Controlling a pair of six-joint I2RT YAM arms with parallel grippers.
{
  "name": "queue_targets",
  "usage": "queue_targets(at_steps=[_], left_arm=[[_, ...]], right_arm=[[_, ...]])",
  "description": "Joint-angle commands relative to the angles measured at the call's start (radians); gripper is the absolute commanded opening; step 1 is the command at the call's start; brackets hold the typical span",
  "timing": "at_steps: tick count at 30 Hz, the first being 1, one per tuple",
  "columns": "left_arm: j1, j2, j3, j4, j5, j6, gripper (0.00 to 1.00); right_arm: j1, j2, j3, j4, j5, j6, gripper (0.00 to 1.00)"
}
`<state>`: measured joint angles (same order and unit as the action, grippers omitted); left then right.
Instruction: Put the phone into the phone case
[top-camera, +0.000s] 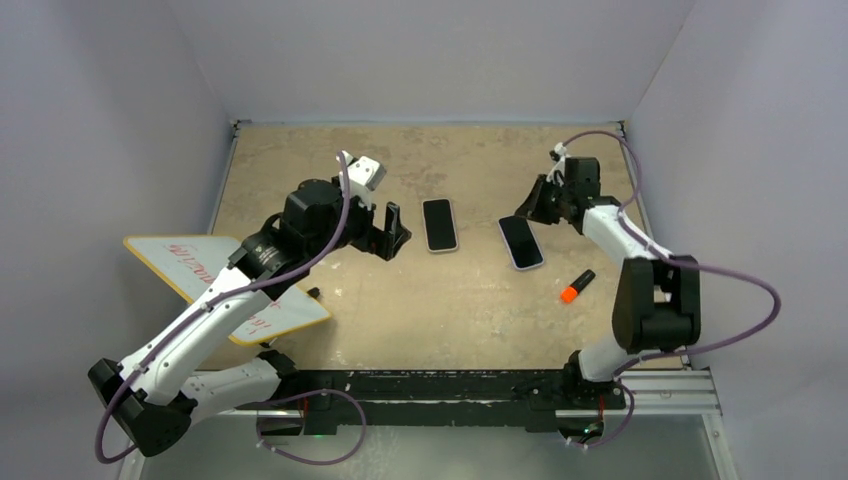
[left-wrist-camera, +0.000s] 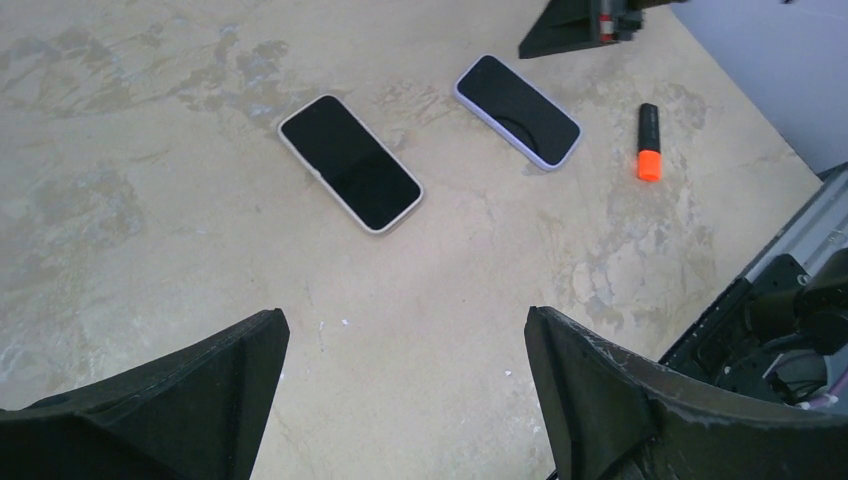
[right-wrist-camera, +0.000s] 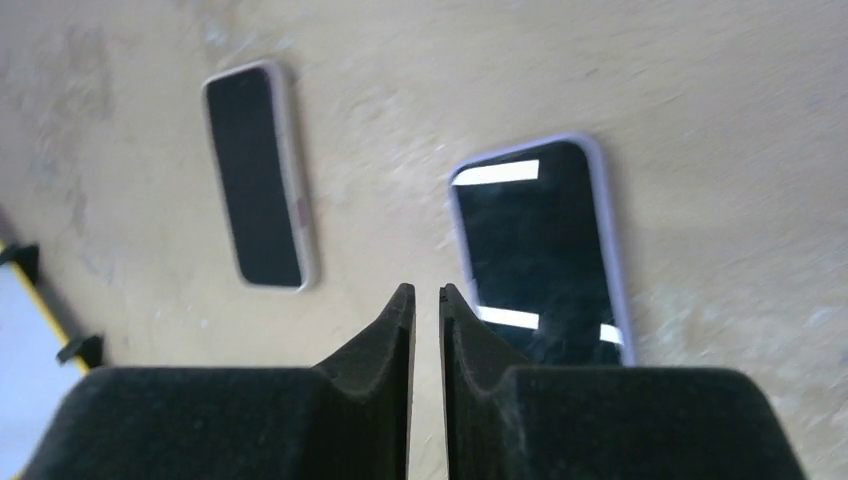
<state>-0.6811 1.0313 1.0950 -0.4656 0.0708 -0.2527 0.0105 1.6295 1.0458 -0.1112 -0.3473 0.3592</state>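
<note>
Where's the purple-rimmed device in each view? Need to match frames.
Top external: purple-rimmed device, right of centre.
Left wrist: upper middle.
Right wrist: right of centre.
Shared landmark: white-rimmed device, to its left in all three.

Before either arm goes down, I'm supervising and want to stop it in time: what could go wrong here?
1. The white-rimmed device and the lavender-rimmed device both lie flat, dark face up. I cannot tell phone from case, so a wrong pick seems possible.
2. The right fingers are almost together near the lavender-rimmed device. Lowered like that, they might shove it toward the orange highlighter rather than grip it.
</note>
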Motion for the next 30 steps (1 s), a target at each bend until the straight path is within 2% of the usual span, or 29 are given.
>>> queue_targets(at_steps=[1, 3, 5, 10, 18, 24, 30], left_arm=[[0.002, 0.020, 0.071, -0.050, -0.116, -0.046, 0.93], [0.002, 0.028, 0.083, -0.059, -0.127, -0.059, 0.93], [0.001, 0.035, 0.100, -0.071, -0.131, -0.072, 0.93], [0.001, 0.028, 0.131, -0.074, -0.197, -0.122, 0.93], [0.001, -0.034, 0.178, -0.063, -0.209, -0.165, 0.94], [0.001, -0.129, 0.086, -0.040, -0.238, -0.227, 0.95], [0.001, -0.170, 0.021, -0.020, -0.180, -0.249, 0.96]], right_arm=[[0.101, -0.206, -0.034, -0.095, 0.044, 0.029, 0.17], [0.151, -0.285, -0.034, -0.121, 0.055, 0.051, 0.27], [0.210, -0.365, -0.037, -0.137, 0.068, 0.074, 0.43], [0.272, -0.579, -0.045, -0.158, 0.078, 0.123, 0.97], [0.273, -0.823, -0.026, -0.222, 0.094, 0.156, 0.99], [0.272, -0.954, -0.059, -0.205, 0.109, 0.258, 0.99], [0.272, -0.992, -0.095, -0.181, 0.058, 0.284, 0.99]])
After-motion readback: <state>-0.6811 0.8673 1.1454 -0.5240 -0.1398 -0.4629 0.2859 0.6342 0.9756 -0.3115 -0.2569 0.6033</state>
